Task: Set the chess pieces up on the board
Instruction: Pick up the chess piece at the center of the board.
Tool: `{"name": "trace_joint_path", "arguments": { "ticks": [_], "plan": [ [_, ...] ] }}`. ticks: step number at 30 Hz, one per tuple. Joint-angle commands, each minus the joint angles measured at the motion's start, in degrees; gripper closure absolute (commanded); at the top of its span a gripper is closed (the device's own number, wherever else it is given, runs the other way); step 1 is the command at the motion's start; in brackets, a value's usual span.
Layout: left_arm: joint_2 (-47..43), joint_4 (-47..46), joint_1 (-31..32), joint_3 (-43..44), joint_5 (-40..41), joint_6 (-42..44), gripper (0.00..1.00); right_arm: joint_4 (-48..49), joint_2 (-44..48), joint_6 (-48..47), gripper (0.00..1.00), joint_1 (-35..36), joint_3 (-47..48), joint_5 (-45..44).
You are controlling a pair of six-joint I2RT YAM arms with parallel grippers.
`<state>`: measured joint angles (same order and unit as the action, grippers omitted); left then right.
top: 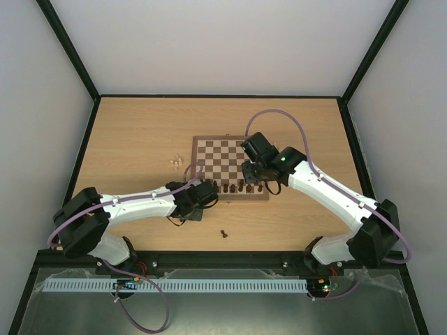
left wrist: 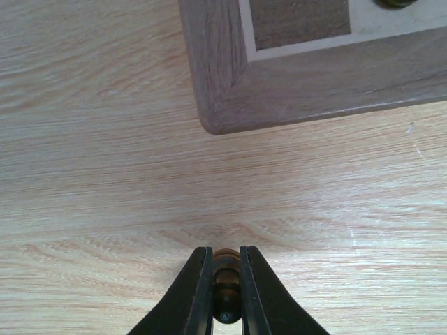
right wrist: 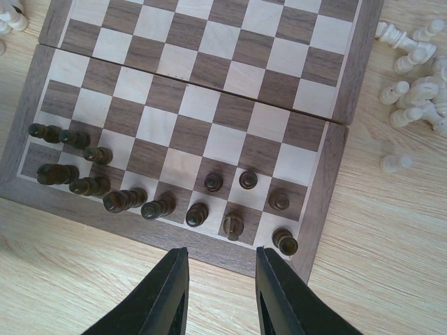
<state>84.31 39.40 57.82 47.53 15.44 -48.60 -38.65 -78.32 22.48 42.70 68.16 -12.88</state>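
The chessboard (top: 222,155) lies mid-table. Several dark brown pieces (top: 234,187) stand in its near rows, also in the right wrist view (right wrist: 157,207). My left gripper (top: 207,195) is by the board's near left corner (left wrist: 279,91), low over the table, shut on a dark brown piece (left wrist: 226,279). My right gripper (right wrist: 220,255) is open and empty, above the board's near edge (top: 253,181). Pale pieces (top: 176,162) lie off the board, and more show in the right wrist view (right wrist: 412,91).
One dark brown piece (top: 223,234) lies alone on the tabletop in front of the board. Pale pieces (right wrist: 10,17) sit past the board's left and right edges. Black frame rails border the table (top: 140,125).
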Motion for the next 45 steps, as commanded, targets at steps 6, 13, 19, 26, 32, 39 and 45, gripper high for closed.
{"name": "trace_joint_path", "arguments": {
  "ticks": [6,13,19,26,32,39,45],
  "plan": [
    [0.29,1.78,-0.45,3.21,1.08,1.27,0.98,-1.11,1.74,-0.24,0.73,-0.25,-0.65,-0.37],
    [-6.20,4.22,-0.43,4.03,1.40,0.27,0.98,-0.92,2.74,-0.24,0.73,-0.25,-0.66,2.10],
    [-12.02,3.80,-0.43,5.19,-0.33,0.91,0.98,0.57,5.50,-0.19,0.73,-0.25,-1.69,8.40],
    [-18.44,-0.39,-0.82,4.65,-2.81,1.65,0.98,7.32,11.69,1.81,0.55,-0.25,-9.76,19.52],
    [-26.04,-7.82,-2.85,2.22,-9.20,2.88,0.98,15.52,16.47,4.57,0.53,-0.32,-15.59,31.92],
    [-35.40,-18.21,-8.64,-3.45,-19.77,2.60,0.98,32.82,21.27,12.00,0.55,-5.27,-22.80,53.48],
    [-42.26,-27.54,-14.87,-8.13,-31.16,0.13,0.98,48.96,22.89,22.73,0.55,-9.95,-27.85,66.74]
  ]
}}
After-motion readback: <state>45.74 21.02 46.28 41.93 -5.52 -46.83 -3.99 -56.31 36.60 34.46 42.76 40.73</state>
